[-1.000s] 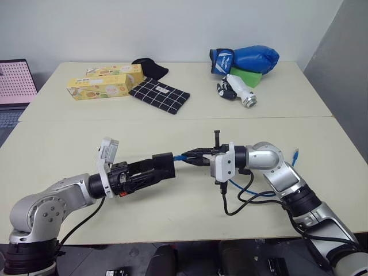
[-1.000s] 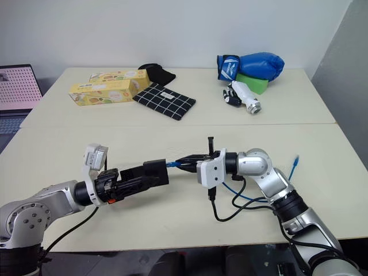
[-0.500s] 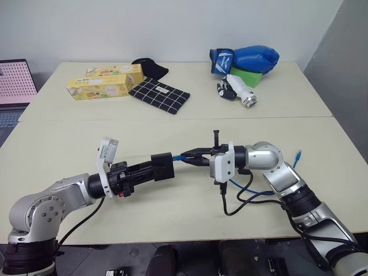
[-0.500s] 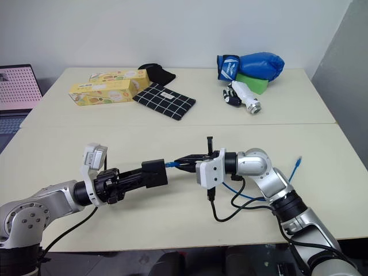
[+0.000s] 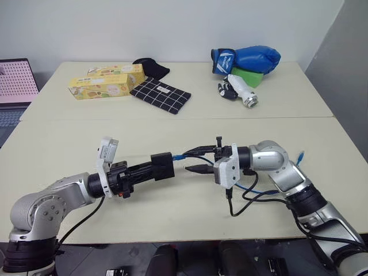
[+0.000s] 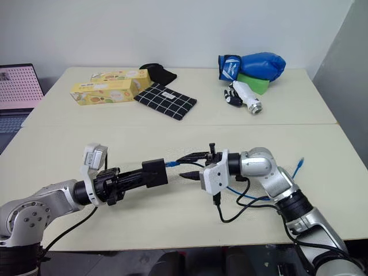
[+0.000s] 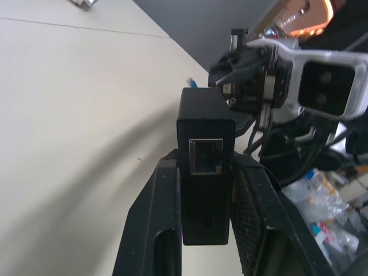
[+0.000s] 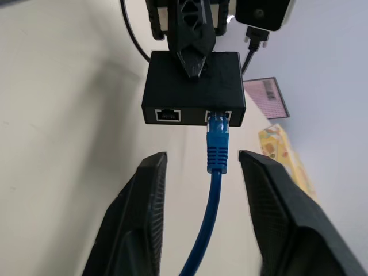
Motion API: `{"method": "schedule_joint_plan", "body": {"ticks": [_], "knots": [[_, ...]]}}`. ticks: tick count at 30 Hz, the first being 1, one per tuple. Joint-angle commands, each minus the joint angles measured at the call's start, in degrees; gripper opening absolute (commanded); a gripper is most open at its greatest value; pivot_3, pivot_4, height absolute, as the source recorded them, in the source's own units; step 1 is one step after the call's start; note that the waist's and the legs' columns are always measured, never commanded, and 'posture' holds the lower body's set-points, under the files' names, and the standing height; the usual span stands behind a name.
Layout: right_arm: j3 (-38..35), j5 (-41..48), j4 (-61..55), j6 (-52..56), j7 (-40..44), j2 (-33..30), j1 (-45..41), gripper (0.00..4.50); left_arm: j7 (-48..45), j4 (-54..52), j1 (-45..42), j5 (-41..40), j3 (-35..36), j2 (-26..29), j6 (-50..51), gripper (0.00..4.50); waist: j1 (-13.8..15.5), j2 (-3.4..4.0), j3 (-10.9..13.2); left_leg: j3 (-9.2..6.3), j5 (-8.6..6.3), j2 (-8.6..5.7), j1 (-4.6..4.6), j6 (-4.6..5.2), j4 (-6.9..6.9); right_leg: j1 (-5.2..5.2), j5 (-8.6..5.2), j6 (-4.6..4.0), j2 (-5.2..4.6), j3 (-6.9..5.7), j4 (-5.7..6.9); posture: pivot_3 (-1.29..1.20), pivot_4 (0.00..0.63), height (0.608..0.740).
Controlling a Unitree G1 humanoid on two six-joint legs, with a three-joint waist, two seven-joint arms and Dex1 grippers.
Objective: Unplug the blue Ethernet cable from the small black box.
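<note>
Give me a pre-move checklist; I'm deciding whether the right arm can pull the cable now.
1. Left gripper clamped on the small black box: ok.
2. Blue Ethernet cable out of the port: not ok, its plug sits in the box.
3. Right gripper gripping the plug: not ok, fingers stand apart on either side.
4. Plug lined up between the right fingers: ok.
5. Plug's latch pressed: not ok.
6. Box lifted off the table: ok.

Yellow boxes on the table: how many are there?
2. Both lie at the table's far left: the front yellow box, and the rear yellow box close behind it, beside the checked cloth. Others may be hidden.
</note>
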Motion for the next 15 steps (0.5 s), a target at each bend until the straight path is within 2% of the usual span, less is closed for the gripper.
{"method": "schedule_joint_plan", "body": {"ticks": [1, 3, 6, 11, 15], "knots": [[-4.26, 16.61, -11.4, 25.19, 1.01, -1.8, 0.68, 2.44, -5.85, 0.15, -1.29, 4.26, -3.59, 1.18, -4.85, 0.78, 0.12, 0.01, 0.0, -0.01, 0.0, 0.0, -0.01, 0.0, 0.0, 0.0, 0.0, 0.0, -0.01, 0.0, 0.0, 0.0, 0.15, 0.74], [-6.12, 26.17, -14.88, 38.99, -0.19, -2.28, 0.67, 2.44, -8.64, 1.37, -2.16, 6.5, -5.46, 1.3, -7.08, 0.78, 0.14, 0.01, 0.01, -0.01, 0.0, 0.02, -0.01, 0.0, 0.01, 0.0, 0.0, 0.0, -0.01, 0.01, 0.01, 0.0, 0.15, 0.74], [-8.65, 36.45, -16.81, 52.99, -3.23, -0.99, 0.71, 2.44, -12.19, 3.71, -3.7, 8.26, -6.24, -0.64, -11.62, 0.78, 0.12, 0.01, 0.0, -0.04, 0.0, 0.01, -0.01, 0.01, 0.01, 0.01, 0.0, -0.01, -0.01, 0.01, 0.0, 0.0, 0.15, 0.74], [-10.76, 44.32, -17.18, 65.19, -7.21, 1.61, 1.22, 2.44, -16.75, 7.01, -5.78, 10.7, -7.8, -1.56, -15.76, 0.78, 0.08, 0.01, 0.01, -0.02, -0.01, -0.06, -0.03, 0.02, -0.02, -0.03, -0.01, -0.01, 0.02, -0.02, 0.0, 0.0, 0.15, 0.74], [-11.19, 44.07, -16.39, 68.09, -10.51, 4.08, 1.54, 2.44, -19.15, 7.64, -5.57, 11.99, -8.62, -1.51, -17.65, 0.78, 0.05, 0.01, 0.01, 0.01, -0.01, -0.08, -0.08, 0.02, -0.02, -0.08, -0.01, -0.01, 0.03, -0.02, -0.02, 0.0, 0.15, 0.74]]}}
